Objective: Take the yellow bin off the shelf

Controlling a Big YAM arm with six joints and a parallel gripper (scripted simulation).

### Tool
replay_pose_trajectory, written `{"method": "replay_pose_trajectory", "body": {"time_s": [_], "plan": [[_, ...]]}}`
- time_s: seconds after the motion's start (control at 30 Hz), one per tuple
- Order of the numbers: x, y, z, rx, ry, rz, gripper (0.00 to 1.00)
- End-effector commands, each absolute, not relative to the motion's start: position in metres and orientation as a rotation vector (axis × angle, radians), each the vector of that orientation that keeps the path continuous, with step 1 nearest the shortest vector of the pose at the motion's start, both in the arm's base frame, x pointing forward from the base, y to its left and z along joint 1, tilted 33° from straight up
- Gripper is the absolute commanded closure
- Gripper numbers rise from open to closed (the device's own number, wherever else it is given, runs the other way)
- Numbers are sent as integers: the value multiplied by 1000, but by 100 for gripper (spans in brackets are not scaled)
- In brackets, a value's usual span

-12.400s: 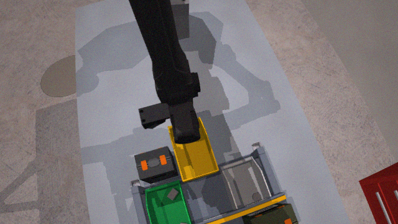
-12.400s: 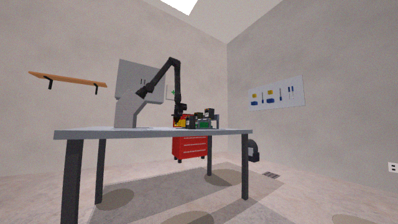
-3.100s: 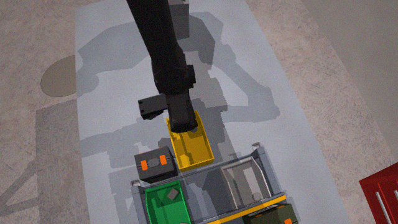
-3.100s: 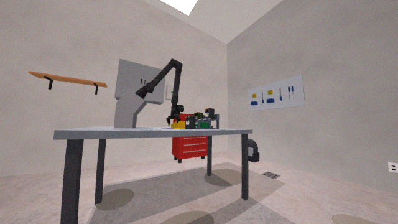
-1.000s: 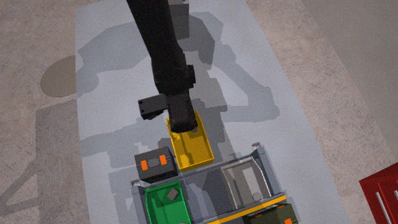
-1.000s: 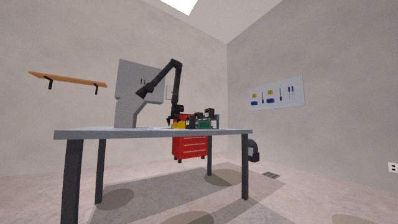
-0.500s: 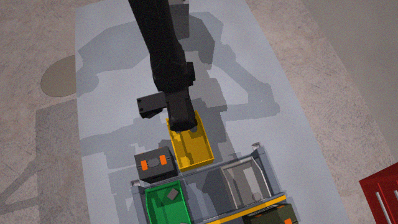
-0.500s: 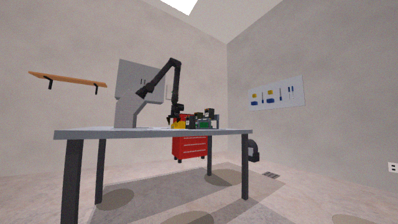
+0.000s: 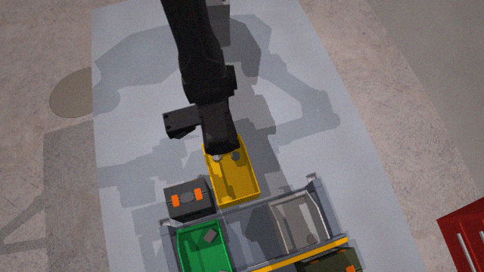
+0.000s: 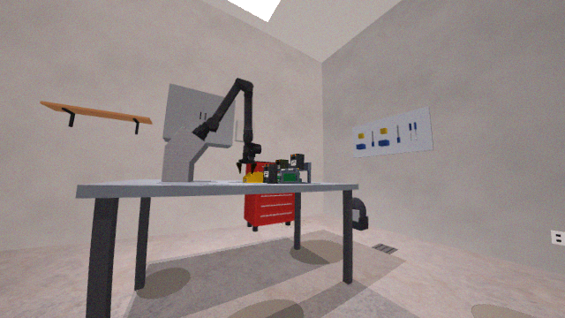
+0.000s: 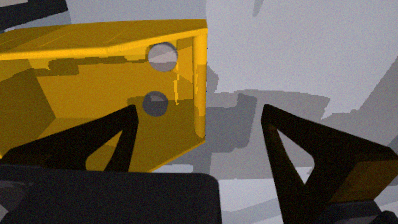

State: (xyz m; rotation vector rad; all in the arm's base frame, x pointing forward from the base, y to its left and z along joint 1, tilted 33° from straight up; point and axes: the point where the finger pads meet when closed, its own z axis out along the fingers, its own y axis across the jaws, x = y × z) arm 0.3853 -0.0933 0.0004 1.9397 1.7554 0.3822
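The yellow open bin (image 9: 232,175) stands upright on the table, just in front of the shelf rack (image 9: 265,227). Two grey round parts (image 9: 235,156) lie inside it at the end nearest the arm. My gripper (image 11: 199,112) is open just above that end. One finger hangs over the bin's inside and the other over the table outside it. The bin's wall (image 11: 200,85) lies between the fingers and nothing is gripped. In the top view the wrist (image 9: 221,145) hides the fingers. From the side, the gripper (image 10: 246,167) sits just over the bin (image 10: 252,177).
A dark box with orange latches (image 9: 189,200) stands left of the yellow bin. The rack holds a green bin (image 9: 202,245), a grey see-through bin (image 9: 299,221) and an olive box (image 9: 333,262). A red tool cabinet (image 9: 463,236) stands on the floor to the right.
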Motion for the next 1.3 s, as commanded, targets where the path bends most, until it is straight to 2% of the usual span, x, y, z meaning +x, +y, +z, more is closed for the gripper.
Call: {"method": "replay_pose_trajectory", "body": {"time_s": [0.0,1.07,1.1,1.27], "plan": [[383,-88,12,1932,1755,392,10],[366,-83,38,1942,1751,389,10],[366,-83,38,1942,1751,389,100],[366,-83,38,1941,1751,390,100]]}}
